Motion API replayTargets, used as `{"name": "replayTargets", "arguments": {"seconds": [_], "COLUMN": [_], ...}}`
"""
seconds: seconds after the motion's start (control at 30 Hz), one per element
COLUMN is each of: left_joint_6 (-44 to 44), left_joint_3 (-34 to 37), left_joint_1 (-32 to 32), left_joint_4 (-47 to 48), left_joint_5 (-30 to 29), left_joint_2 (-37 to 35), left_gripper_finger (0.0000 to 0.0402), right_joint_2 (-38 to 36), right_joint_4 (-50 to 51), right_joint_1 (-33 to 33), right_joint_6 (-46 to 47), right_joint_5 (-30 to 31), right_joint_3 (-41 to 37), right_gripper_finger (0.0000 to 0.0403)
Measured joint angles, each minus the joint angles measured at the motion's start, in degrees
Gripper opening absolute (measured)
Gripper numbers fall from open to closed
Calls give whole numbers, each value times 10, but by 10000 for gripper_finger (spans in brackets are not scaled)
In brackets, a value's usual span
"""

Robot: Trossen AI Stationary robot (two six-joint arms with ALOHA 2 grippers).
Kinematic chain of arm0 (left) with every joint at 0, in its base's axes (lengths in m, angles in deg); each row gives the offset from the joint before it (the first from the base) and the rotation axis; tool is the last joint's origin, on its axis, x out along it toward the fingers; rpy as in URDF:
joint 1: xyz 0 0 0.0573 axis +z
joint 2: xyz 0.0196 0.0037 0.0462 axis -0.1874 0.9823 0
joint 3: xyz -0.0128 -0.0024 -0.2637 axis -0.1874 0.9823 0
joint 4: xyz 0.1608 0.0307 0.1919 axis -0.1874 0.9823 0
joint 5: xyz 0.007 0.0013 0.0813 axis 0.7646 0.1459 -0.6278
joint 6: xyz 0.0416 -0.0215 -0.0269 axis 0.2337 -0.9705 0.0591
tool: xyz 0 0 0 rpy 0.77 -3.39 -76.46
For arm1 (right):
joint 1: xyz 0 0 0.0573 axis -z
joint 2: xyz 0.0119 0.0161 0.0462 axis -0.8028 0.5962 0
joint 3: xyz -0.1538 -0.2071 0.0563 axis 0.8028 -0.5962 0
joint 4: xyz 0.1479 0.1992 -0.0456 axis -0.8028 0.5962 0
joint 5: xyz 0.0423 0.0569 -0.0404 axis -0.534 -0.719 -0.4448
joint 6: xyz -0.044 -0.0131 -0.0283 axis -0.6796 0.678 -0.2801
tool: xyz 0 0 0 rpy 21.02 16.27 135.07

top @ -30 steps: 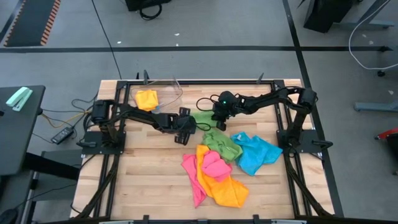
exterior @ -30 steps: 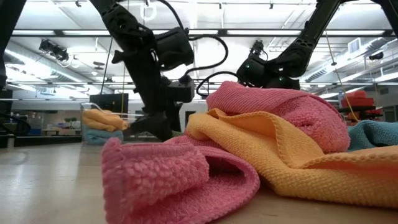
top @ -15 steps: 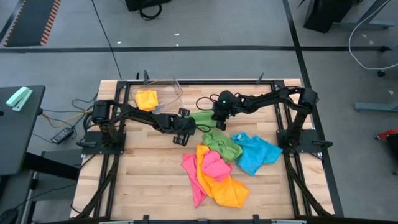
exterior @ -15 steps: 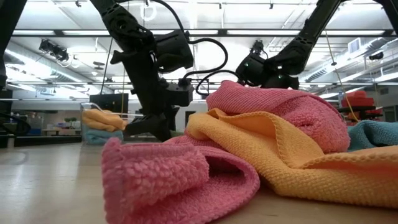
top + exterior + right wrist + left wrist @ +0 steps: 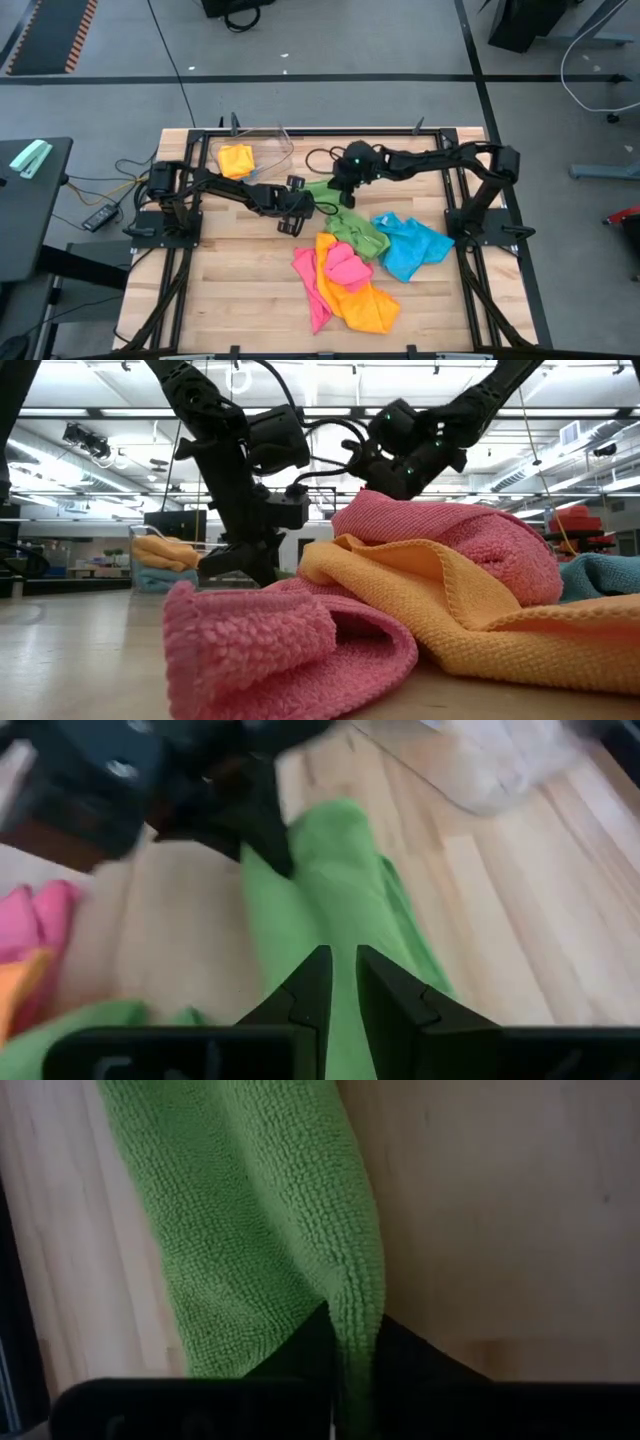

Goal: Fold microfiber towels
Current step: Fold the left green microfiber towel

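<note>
Table from above: green towel at centre, held by the left arm, with the blue towel just right of it and the pink towel and orange towel piled nearer. An orange-yellow cloth sits in the clear bin, far left. Low view hides the green towel behind the pink/orange heap. Left hand is pinched tight on the green towel's edge; right hand is nearly closed but empty, above the same towel.
</note>
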Motion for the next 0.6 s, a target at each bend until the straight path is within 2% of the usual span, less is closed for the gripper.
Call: {"name": "replayTargets", "arguments": {"seconds": [0.1, 0.37, 0.6], "left_joint_6": [-25, -141, -250], "left_joint_3": [0, 0, 0], "left_joint_1": [1, -6, -26], "left_joint_4": [0, -3, -7], "left_joint_5": [4, 62, 65], "left_joint_2": [0, -1, -1], "left_gripper_finger": [52, 36, 49], "right_joint_2": [0, -2, -2], "right_joint_4": [-10, 26, 129], "right_joint_1": [-39, -123, -117], "right_joint_6": [-8, -56, -32], "right_joint_5": [26, 200, 225], "right_joint_3": [0, 0, 0], "right_gripper_finger": [60, 60, 60]}}
